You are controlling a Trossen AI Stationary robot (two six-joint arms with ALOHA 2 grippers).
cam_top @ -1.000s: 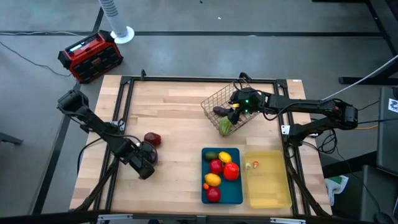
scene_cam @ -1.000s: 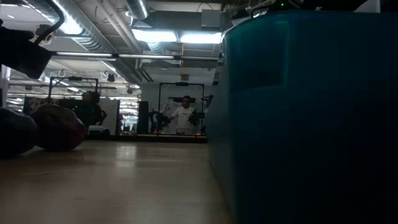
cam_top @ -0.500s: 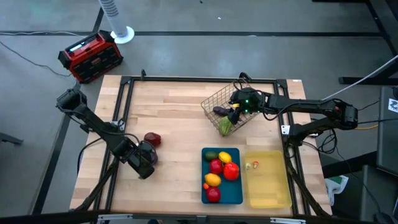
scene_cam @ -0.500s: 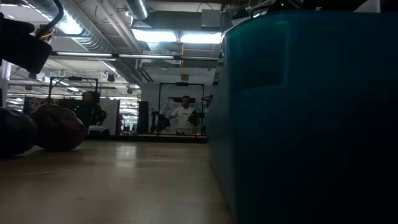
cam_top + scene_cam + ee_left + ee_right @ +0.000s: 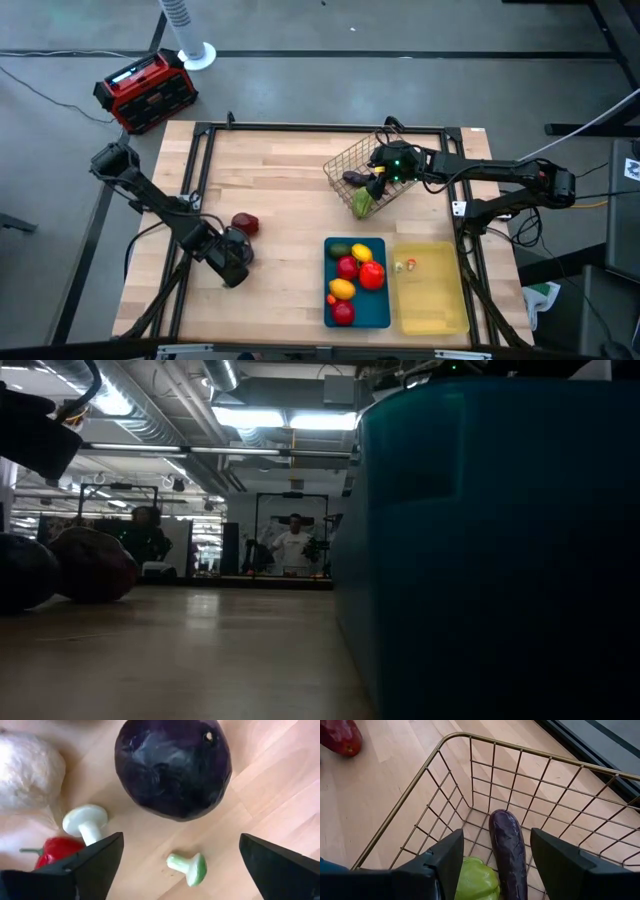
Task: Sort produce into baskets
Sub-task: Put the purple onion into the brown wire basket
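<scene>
Pale wooden worktop [image 5: 290, 190] carries everything. Wire-mesh basket with handle [image 5: 360, 172] sits toward the far right of it, holding a long dark purple eggplant [image 5: 509, 851] and a pale green leafy vegetable [image 5: 472, 882]; right gripper [image 5: 385, 168] hangs just above the basket interior, jaws apart and empty. Flat blue rectangular tray [image 5: 383, 312] near the front edge holds a cluster of red, yellow and green produce [image 5: 354, 272]; pale yellow rectangular tray [image 5: 450, 305] touching its right side holds only a tiny item I cannot identify. Left gripper [image 5: 234, 258] is low over the worktop's left half, jaws spread wide, nothing between them. Just ahead of it lies a round dark purple cabbage [image 5: 172, 766], resting on the wood; beside that a red pepper-like fruit [image 5: 244, 223]. Smaller loose pieces near the jaws: a white mushroom [image 5: 86, 821], a small red chili with green stem [image 5: 56, 850], a little green mushroom [image 5: 190, 867]. Step in hand looks like picking up the cabbage: centre the jaws across its widest part, come down square, close gently since it is round and may roll, and avoid nudging the small mushrooms.
</scene>
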